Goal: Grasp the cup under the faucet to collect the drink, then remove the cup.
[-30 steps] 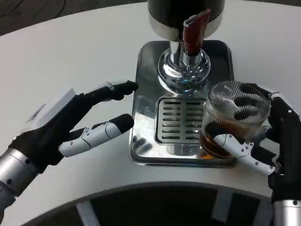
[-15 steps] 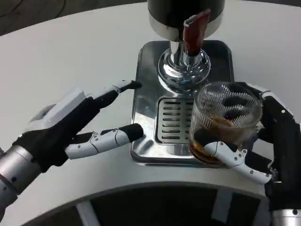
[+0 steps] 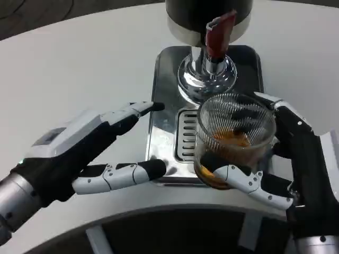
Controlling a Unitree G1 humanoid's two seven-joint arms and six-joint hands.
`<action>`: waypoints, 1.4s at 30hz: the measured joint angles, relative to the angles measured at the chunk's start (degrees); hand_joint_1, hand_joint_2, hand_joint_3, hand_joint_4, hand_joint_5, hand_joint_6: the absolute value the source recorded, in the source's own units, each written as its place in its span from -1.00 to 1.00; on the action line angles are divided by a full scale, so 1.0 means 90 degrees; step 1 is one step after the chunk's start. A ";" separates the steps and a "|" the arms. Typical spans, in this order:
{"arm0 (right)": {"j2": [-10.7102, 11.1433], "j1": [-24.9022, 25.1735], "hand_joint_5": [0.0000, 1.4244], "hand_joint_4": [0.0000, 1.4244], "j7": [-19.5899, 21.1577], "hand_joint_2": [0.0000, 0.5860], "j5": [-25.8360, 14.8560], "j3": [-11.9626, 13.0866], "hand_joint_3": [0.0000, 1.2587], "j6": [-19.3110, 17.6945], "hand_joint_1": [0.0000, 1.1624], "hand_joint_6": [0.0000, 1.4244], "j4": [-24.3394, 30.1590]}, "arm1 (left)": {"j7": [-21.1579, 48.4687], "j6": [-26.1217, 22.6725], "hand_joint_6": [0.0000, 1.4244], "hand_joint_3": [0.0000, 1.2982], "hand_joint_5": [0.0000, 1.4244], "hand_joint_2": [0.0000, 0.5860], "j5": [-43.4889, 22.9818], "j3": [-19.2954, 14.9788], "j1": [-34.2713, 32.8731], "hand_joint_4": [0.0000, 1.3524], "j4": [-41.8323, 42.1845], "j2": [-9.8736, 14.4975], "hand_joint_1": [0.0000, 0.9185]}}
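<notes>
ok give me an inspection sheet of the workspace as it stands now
surface: round white table, dark floor beyond its edges
job's things: ribbed clear glass cup with brown drink at the bottom, over the slotted grate of the shiny steel drip tray; chrome faucet with red lever behind it
clutter: nothing seen
hands: right hand grips the cup from the right side; left hand holds nothing, fingers spread, tips at the tray's left edge
cables: nothing seen
surroundings: black dispenser body at the top
</notes>
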State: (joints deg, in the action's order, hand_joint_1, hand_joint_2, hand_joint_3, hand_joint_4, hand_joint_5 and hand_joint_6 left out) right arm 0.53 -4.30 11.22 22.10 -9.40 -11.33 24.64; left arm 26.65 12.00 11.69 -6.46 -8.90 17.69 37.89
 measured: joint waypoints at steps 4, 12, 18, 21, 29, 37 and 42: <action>0.0032 0.0001 0.71 0.37 -0.0110 -0.52 -0.0013 -0.0032 0.31 -0.0002 0.61 0.79 0.0002 | 0.0054 -0.0050 -0.93 -0.91 -1.00 -0.61 0.0002 -0.0183 0.0209 -1.00 0.0252 0.0105 -1.00; 0.0284 0.0084 0.71 0.38 -0.0380 -0.53 -0.0026 -0.0065 0.31 -0.0150 0.61 0.81 0.0002 | 0.0119 -0.0112 -0.93 -0.92 -1.00 -0.61 -0.0002 -0.0373 0.0580 -1.00 0.0670 0.0211 -1.00; 0.0449 0.0132 0.73 0.40 -0.0556 -0.54 -0.0140 -0.0062 0.32 -0.0229 0.62 0.81 0.0002 | 0.0159 -0.0219 -0.94 -0.95 -1.00 -0.61 0.0003 -0.0497 0.0798 -1.00 0.0925 0.0226 -1.00; 0.0523 0.0132 0.73 0.40 -0.0675 -0.54 -0.0195 -0.0057 0.32 -0.0234 0.62 0.81 0.0003 | 0.0160 -0.0253 -0.94 -0.98 -1.00 -0.61 0.0013 -0.0561 0.0907 -1.00 0.1039 0.0228 -1.00; 0.0848 0.0132 0.73 0.40 -0.1058 -0.52 -0.0443 0.0038 0.32 -0.0389 0.61 0.81 0.0008 | 0.0163 -0.0327 -1.00 -1.00 -1.00 -0.61 0.0258 -0.0755 0.1265 -1.00 0.1383 0.0270 -1.00; 0.0949 0.0148 0.73 0.40 -0.1202 -0.51 -0.0533 0.0087 0.32 -0.0470 0.61 0.81 0.0047 | 0.0249 -0.0330 -1.00 -1.00 -1.00 -0.61 0.0277 -0.0895 0.1629 -1.00 0.1669 0.0280 -1.00; 0.0947 0.0185 0.73 0.41 -0.1237 -0.51 -0.0557 0.0096 0.34 -0.0471 0.61 0.83 0.0055 | 0.0294 -0.0335 -1.00 -1.00 -1.00 -0.61 0.0288 -0.0931 0.1741 -1.00 0.1766 0.0294 -1.00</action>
State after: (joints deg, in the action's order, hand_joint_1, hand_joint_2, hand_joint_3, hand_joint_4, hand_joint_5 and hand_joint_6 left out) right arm 9.06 -2.64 0.09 17.08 -8.53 -15.57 25.13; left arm 29.30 8.98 14.29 -14.84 6.76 33.59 40.54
